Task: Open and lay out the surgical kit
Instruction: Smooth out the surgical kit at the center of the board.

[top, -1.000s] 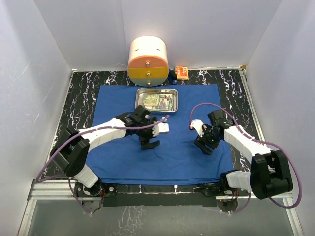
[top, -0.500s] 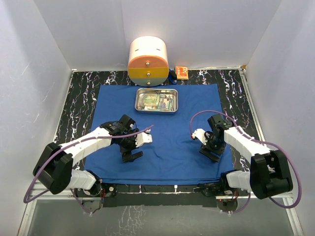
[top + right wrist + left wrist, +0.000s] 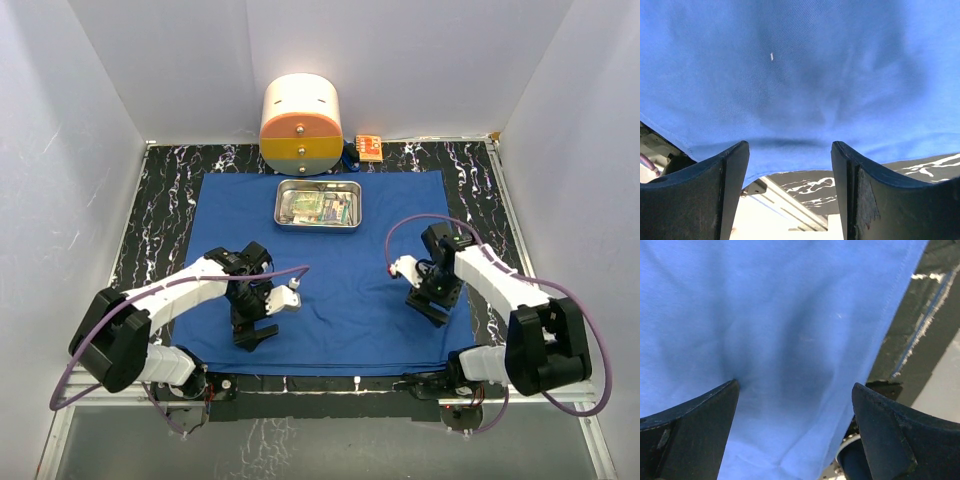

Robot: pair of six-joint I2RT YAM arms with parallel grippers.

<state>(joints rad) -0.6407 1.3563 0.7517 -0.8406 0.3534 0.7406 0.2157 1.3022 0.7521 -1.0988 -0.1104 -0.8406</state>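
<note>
Withdrawing L end effector (image 3: pixel 254 334) over cloth (image 3: pixel 345 275)

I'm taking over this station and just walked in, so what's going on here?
A two-armed robot is laying out a surgical kit. The blue cloth lies spread flat on the table, and the steel tray sits on its far part with its contents inside, not yet laid out. The left fingers and right fingers are open, holding nothing, low over the cloth's near edge.

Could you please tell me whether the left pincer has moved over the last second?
Yes. The left pincer pulled back from the steel tray toward the blue cloth's near edge, moving at least as far to the left.
</note>
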